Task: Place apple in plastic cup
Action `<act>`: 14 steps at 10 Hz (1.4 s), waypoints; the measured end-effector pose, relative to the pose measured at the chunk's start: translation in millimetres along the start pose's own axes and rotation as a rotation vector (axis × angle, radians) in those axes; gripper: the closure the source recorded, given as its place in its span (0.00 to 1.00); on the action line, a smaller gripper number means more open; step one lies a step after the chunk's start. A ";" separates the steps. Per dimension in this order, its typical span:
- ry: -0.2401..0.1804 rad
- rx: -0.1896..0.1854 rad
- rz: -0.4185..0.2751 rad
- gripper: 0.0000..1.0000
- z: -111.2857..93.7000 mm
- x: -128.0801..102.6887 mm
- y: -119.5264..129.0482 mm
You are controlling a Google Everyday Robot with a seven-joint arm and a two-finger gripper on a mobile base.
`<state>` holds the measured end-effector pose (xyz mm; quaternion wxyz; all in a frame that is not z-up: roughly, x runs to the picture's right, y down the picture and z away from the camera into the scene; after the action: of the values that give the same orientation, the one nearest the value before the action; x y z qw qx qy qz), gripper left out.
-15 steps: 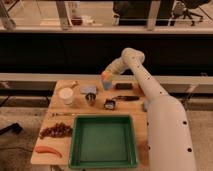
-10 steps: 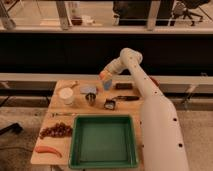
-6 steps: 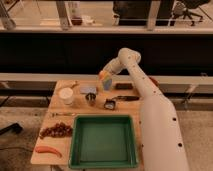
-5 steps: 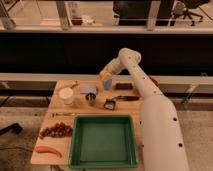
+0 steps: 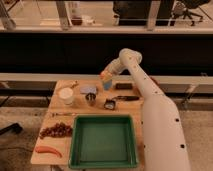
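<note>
The tip of my shut gripper, small, round and orange-yellow, is at the back middle of the wooden table (image 5: 60, 142). It is directly over the light-blue plastic cup (image 5: 108, 85), at or just above its rim; I cannot tell whether it touches the cup. The white arm reaches in from the lower right, bends at the back and comes down to the left over the cup.
A white round container (image 5: 66, 95), a small metal cup (image 5: 90, 98) and a grey-blue object (image 5: 89, 89) stand left of the cup. A dark bar (image 5: 123, 86) and small dark items (image 5: 110, 104) lie to its right. In front are a green tray (image 5: 105, 159), a dark cluster (image 5: 56, 131) and an orange-red carrot-like thing (image 5: 48, 150).
The arm's bend and the shut gripper have shifted slightly to the left over the blue cup. Nothing else on the table has moved.
</note>
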<state>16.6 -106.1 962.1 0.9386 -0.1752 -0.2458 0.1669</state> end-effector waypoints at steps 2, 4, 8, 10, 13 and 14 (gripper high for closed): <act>0.009 0.003 -0.005 1.00 -1.1 1.7 0.0; 0.023 0.007 -0.014 1.00 -1.6 2.5 -0.2; 0.039 0.009 -0.025 1.00 -0.1 0.1 -0.2; 0.040 0.004 -0.031 0.91 1.4 -2.7 0.3; 0.039 0.002 -0.040 0.60 1.5 -4.3 1.1; 0.040 0.001 -0.043 0.50 1.2 -4.5 1.6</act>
<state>11.8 -106.2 960.6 0.9468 -0.1729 -0.2305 0.1433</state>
